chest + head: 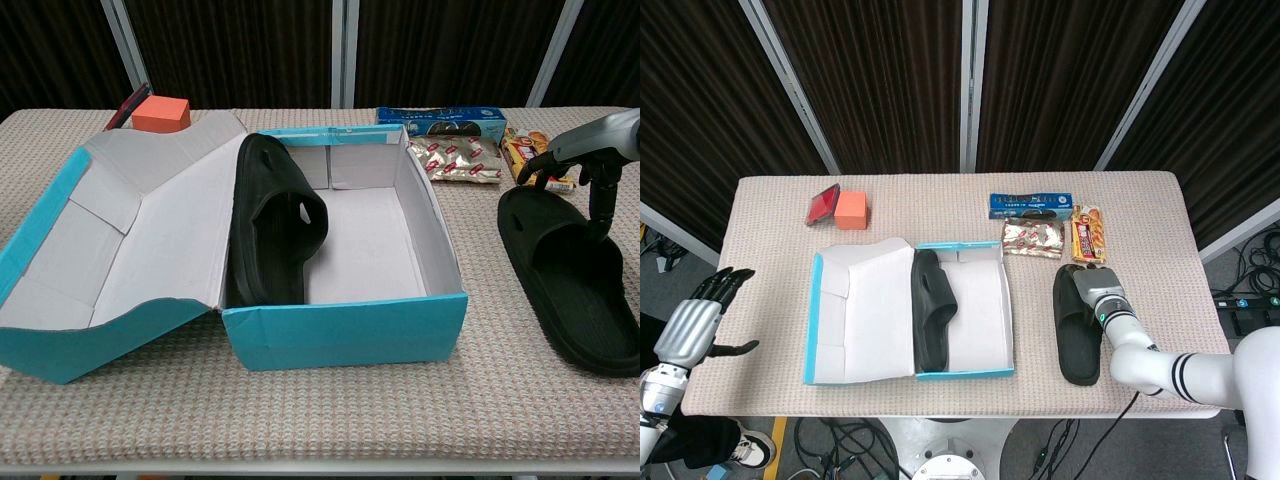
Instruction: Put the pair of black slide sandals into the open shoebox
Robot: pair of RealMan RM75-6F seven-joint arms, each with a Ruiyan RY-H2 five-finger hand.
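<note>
The left hand [690, 330] is seen by the table's near left corner, held over the left edge with its fingers spread apart and nothing in them. A strip of bare table [770, 380] lies along the near edge in front of the shoebox [345, 335]. The shoebox sits open at the middle of the table, its lid [110, 250] folded out flat to the left. One black sandal [278, 225] is already inside, stood on its side against the box's left wall, and the rest of the box floor to its right is bare.

The second sandal [575, 280] lies flat on the table to the right of the box, apart from it, with a clear gap of cloth between them. The right hand [590, 160] is placed over this sandal's far end, fingers [603, 200] reaching down onto the strap; whether they are closed around it cannot be told.

Just beyond the sandal lie a snack bar [1089, 234], a silver packet [1032, 239] and a blue biscuit pack [1031, 207]. At the far left stand an orange block [850, 210] and a red case [823, 205].
</note>
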